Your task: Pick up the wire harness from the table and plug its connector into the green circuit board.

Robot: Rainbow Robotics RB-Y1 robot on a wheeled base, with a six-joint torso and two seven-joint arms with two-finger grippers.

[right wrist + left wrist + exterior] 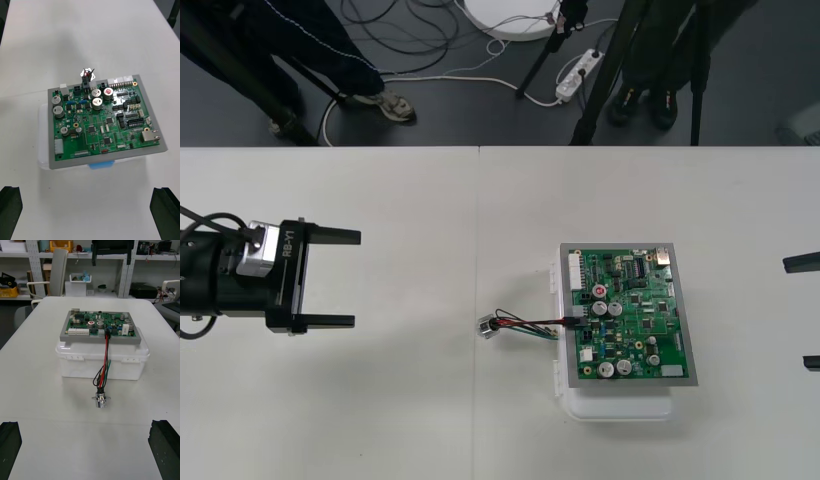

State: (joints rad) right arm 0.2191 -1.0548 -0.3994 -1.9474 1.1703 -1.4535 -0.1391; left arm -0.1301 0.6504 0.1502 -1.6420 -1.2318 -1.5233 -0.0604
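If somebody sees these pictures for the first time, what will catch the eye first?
The green circuit board on its white base stands out right of the middle of the table, with a small black plug seated at its left edge. The harness wires, red, black and green, run from it to the round metal socket, which hangs above the table. The left gripper stands open at the left, the right gripper open at the right edge.

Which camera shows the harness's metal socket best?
The left wrist view: the socket hangs close and unobstructed above the table before the board. The front view shows it small; the right wrist view, just a glimpse past the board.
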